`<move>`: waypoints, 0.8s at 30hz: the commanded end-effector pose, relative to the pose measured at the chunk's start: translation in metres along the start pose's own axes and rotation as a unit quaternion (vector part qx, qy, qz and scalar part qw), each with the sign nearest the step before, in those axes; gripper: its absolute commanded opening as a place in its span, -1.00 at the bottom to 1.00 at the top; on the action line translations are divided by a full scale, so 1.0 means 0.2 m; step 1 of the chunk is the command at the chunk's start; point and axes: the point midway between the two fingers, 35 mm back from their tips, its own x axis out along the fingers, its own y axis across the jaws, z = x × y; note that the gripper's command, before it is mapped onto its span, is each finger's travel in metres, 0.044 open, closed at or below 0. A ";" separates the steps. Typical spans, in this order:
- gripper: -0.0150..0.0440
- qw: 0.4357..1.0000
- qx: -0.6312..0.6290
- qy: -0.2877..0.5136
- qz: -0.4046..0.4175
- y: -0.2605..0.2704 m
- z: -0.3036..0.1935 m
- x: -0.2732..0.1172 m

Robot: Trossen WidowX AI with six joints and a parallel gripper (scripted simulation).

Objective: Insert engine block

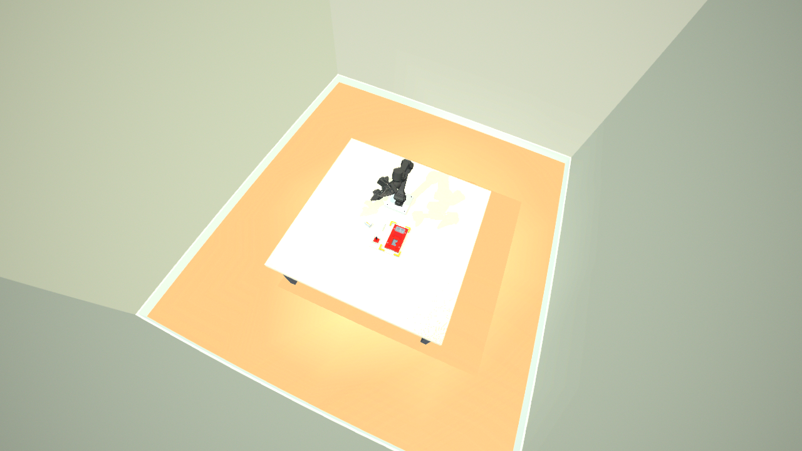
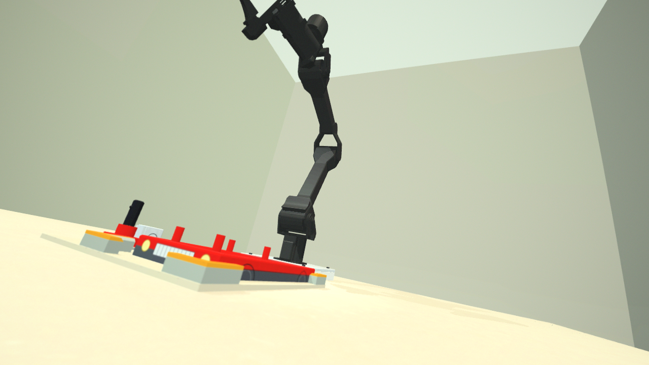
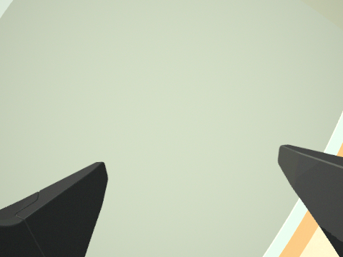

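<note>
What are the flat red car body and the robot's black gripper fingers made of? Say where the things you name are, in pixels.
The flat red car body [image 1: 396,239] [image 2: 267,263] looks like smooth, slightly shiny plastic: its red is even, with no grain. It could be painted metal, though. The black gripper fingers look like hard plastic or coated metal, mostly dull: their edges are crisp, and only soft light shows on them.

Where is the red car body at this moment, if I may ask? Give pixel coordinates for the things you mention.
In the top view, the red car body [image 1: 398,237] [image 2: 267,264] lies on the table, between the yellow corner pieces, below the arm's base.
</note>
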 end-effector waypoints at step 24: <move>1.00 0.942 0.210 0.069 -0.253 -0.74 -0.35 0.17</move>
